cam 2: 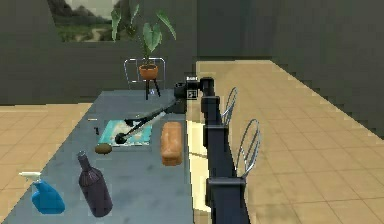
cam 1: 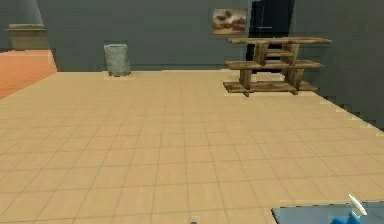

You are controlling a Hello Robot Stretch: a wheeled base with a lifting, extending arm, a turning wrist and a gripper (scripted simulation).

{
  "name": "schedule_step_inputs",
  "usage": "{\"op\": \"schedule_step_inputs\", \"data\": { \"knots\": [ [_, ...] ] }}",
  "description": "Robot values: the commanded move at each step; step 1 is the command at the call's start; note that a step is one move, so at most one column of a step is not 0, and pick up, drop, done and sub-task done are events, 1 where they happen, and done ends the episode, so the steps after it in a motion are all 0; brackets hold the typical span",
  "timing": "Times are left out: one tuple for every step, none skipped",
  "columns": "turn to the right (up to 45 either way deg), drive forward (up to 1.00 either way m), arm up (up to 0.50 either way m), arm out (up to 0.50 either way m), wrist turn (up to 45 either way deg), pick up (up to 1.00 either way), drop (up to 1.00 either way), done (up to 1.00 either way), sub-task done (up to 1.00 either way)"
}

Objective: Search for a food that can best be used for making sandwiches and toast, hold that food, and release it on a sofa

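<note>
A brown loaf of bread (cam 2: 172, 143) lies on the grey-blue tabletop (cam 2: 140, 172), near its right edge and beside the dark arm (cam 2: 222, 170). The gripper (cam 2: 178, 92) sits at the tabletop's far end, beyond the loaf. Whether it holds anything cannot be told. A flat, light-blue patterned thing (cam 2: 118, 130) lies left of the bread. Nearer stand a dark bottle (cam 2: 93, 185) and a blue spray bottle (cam 2: 44, 195). A potted plant (cam 2: 148, 45) stands beyond the tabletop.
</note>
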Motion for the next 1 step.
{"op": "schedule_step_inputs", "data": {
  "knots": [
    [0.0,0.00,0.00,0.00,45.0,0.00,0.00,0.00,0.00]
  ]
}}
